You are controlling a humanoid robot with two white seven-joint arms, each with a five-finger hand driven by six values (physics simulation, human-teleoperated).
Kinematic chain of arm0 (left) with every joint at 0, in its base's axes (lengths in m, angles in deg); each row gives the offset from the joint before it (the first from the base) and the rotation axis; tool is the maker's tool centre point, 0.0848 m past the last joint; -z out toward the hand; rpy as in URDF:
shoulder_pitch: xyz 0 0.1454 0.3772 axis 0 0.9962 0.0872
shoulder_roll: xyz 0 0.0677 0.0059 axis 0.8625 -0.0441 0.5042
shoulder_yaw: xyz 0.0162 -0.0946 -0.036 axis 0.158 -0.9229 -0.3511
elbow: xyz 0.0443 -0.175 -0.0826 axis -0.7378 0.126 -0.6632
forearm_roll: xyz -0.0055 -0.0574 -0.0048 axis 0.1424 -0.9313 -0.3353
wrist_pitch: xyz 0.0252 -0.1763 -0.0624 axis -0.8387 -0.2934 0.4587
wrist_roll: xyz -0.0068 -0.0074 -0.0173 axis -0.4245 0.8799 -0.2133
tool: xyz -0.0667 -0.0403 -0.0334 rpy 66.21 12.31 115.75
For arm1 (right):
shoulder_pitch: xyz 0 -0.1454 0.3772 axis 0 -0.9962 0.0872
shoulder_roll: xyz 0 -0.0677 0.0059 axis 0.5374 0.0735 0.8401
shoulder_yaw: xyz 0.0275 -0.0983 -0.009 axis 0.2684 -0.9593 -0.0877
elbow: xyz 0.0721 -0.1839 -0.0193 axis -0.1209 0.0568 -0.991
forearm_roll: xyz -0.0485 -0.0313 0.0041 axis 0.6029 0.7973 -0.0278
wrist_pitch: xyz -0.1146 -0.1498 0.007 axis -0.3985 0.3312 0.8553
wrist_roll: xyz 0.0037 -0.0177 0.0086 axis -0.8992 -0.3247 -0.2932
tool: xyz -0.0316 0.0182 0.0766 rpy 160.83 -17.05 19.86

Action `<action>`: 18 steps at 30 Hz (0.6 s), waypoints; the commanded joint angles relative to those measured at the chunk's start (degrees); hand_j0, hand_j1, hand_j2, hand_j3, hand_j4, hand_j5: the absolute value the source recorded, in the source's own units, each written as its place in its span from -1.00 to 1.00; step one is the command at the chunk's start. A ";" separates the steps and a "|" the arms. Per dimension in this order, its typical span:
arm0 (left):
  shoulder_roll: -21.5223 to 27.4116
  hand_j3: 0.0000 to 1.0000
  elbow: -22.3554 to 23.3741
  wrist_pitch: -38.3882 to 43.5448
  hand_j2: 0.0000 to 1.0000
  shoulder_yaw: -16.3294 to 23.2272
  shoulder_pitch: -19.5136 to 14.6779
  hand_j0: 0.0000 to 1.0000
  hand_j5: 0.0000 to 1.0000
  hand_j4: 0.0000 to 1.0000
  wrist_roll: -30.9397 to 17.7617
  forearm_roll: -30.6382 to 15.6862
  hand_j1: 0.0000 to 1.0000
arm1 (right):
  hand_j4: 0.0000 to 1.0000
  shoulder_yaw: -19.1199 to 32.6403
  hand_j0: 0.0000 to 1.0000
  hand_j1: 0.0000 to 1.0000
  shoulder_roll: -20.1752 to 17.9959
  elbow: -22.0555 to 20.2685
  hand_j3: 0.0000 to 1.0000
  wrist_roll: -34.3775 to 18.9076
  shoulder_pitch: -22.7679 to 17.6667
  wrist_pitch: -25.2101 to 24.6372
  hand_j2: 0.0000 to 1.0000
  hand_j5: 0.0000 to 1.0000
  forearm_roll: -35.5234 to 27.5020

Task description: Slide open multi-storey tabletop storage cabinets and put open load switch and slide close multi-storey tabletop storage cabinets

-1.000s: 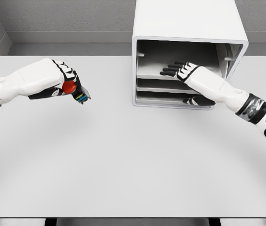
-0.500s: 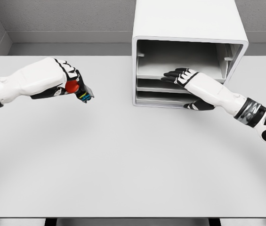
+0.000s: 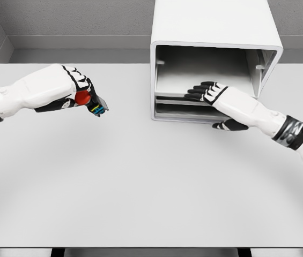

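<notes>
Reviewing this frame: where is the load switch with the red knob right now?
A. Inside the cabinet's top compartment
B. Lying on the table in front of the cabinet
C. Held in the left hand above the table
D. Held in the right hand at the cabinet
C: the left hand is closed around the load switch, out to the left of the cabinet, while the right hand rests at the cabinet's shelves.

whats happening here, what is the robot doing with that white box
The right robot hand lies with fingers extended flat on a tray at the open front of the white storage cabinet, which stands at the back of the table. The left robot hand holds the load switch, with its red knob, in the air over the table to the cabinet's left. The switch is not in the cabinet yet.
</notes>
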 commanded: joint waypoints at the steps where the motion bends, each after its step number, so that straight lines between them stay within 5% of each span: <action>1: -0.07 -0.15 -0.19 0.20 -0.15 -0.11 0.00 -0.15 -0.15 -0.15 0.04 -0.41 -0.15 | 0.96 0.16 0.96 0.96 -0.83 -0.88 0.96 0.04 0.00 -0.04 0.96 0.96 -0.49; 18: -2.09 -0.15 -1.42 0.20 -0.15 -0.64 -0.44 -0.15 -0.15 -0.15 0.04 -0.41 -0.15 | 0.96 1.39 0.96 0.96 -5.14 -7.12 0.96 0.13 -4.66 -0.04 0.96 0.96 -1.02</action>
